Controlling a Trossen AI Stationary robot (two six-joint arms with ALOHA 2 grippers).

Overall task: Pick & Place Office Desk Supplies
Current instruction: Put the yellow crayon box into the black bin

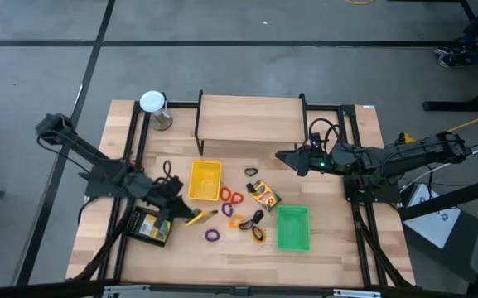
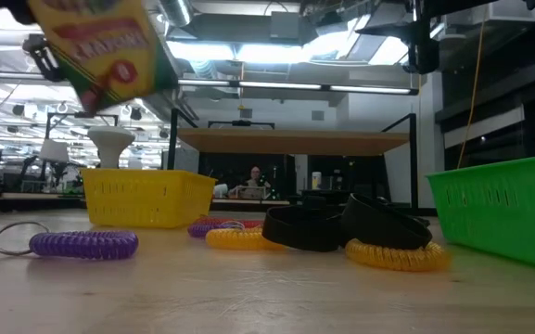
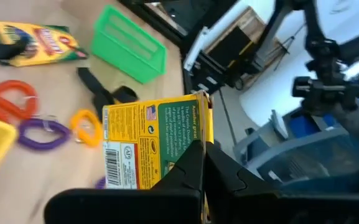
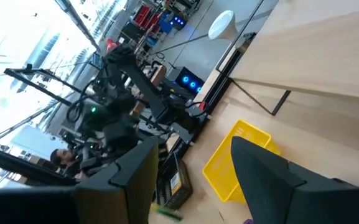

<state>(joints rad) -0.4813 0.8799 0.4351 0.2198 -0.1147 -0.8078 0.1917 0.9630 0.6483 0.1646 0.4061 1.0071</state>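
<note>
— Right, where's my yellow printed cardboard crayon box [image 3: 157, 146]?

— Pinched in the left gripper [image 1: 175, 209], fingers closed on it, above the black tray [image 1: 147, 225].

— I lower squarely, then release. Right gripper [image 1: 295, 161] waits, fingers open.

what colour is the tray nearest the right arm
Green; the tray shows best in the high view.

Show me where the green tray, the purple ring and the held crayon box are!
green tray [image 1: 293, 229], high view, its floor.
purple ring [image 2: 83, 244], low view, its coil.
crayon box [image 3: 154, 146], left wrist view, its printed face.
</note>
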